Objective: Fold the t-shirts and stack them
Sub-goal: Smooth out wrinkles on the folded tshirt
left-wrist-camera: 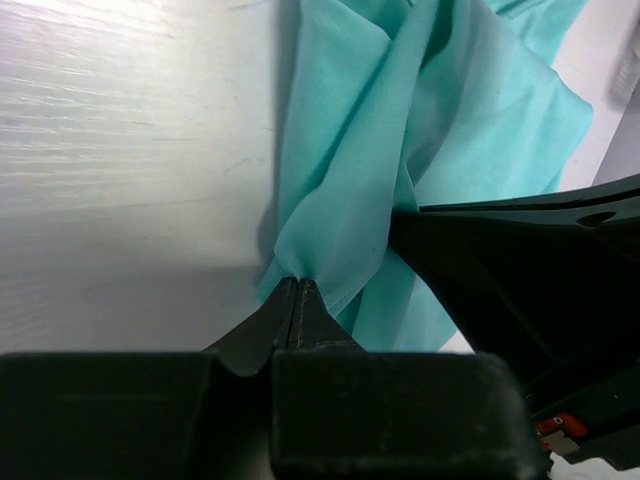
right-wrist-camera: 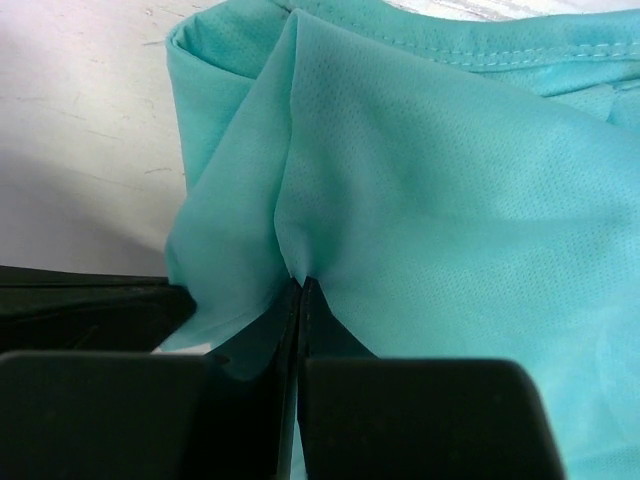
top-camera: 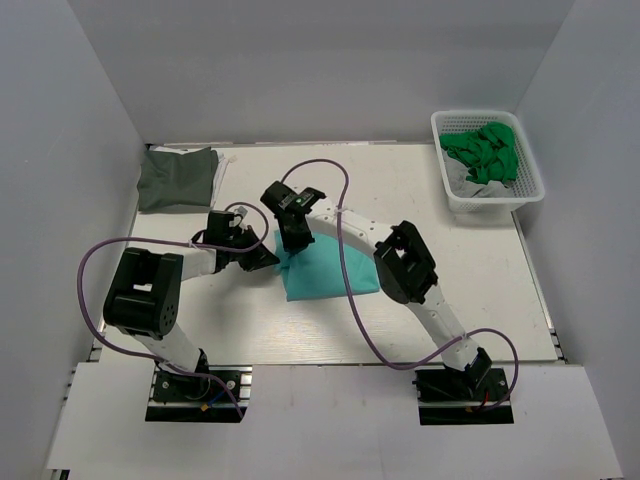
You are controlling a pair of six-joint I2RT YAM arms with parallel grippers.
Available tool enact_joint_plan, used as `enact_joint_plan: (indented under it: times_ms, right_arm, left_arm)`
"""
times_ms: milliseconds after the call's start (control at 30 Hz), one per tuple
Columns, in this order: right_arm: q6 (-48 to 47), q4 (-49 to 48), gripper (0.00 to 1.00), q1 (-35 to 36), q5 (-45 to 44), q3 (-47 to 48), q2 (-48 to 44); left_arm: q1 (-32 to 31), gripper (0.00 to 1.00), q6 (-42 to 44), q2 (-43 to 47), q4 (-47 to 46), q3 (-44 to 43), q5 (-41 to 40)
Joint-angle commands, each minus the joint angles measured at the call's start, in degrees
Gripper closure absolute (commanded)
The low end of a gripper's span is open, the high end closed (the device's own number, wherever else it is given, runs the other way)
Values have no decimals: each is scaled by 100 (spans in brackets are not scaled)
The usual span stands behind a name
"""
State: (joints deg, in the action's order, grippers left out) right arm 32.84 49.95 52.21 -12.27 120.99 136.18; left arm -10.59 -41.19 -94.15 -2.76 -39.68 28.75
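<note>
A teal t-shirt (top-camera: 325, 268) lies partly folded on the white table (top-camera: 500, 260), in the middle. My left gripper (top-camera: 268, 256) is shut on its left edge; the left wrist view shows the cloth (left-wrist-camera: 400, 150) pinched at the fingertips (left-wrist-camera: 298, 285). My right gripper (top-camera: 294, 240) is shut on the shirt's upper left corner; the right wrist view shows the fabric (right-wrist-camera: 450, 190) gathered at its tips (right-wrist-camera: 302, 282). The two grippers sit close together. A folded grey-green t-shirt (top-camera: 178, 177) lies at the back left.
A white basket (top-camera: 525, 190) at the back right holds a crumpled green t-shirt (top-camera: 483, 150) and some grey cloth. Grey walls enclose the table on three sides. Purple cables loop from both arms.
</note>
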Motion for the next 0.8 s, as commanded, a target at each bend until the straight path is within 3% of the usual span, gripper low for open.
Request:
enact_joint_plan:
  times_ms: [0,300,667,767]
  right_arm:
    - [82,-29,100,35,23,74,-592]
    - [82,-223,100,9,603,-347,-1173]
    - [205,-302,100,-9,568,-453,-1164]
    - [240,-311,100,-17,586,-541,-1129]
  left_arm:
    - [-92,100,-82,292,-5,57,192]
    - [-338,100,-249,239,-127,171,280]
    - [-716,99,-258,555,-426,426,1281]
    - [-778,98,-83,442,115,426,1116]
